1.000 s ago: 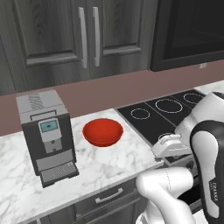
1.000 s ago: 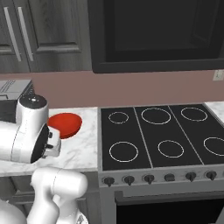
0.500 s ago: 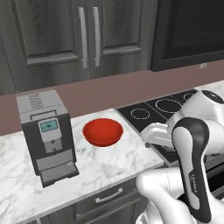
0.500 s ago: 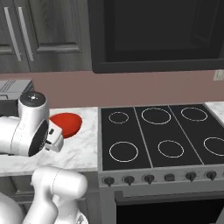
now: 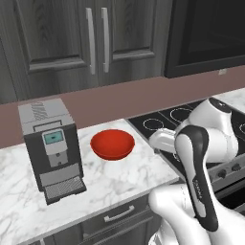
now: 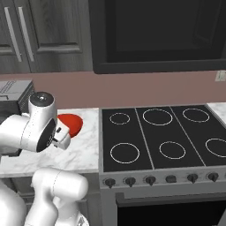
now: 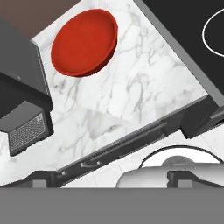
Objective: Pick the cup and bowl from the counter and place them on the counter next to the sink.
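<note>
Currently the bowl (image 5: pixel 113 144) sits upright on the counter (image 5: pixel 119 177), between the coffee machine (image 5: pixel 50 148) on its left and the stovetop (image 6: pixel 163 137) on its right, clear of both. From the hand camera the bowl (image 7: pixel 85 42) lies toward the top, marble (image 7: pixel 127 96) below it, coffee machine drip tray (image 7: pixel 26 131) at left. The arm's wrist hangs above the counter edge near the stovetop, well apart from the bowl. Fingers spread wide, nothing between them. Gripper itself is visible in the base views.
</note>
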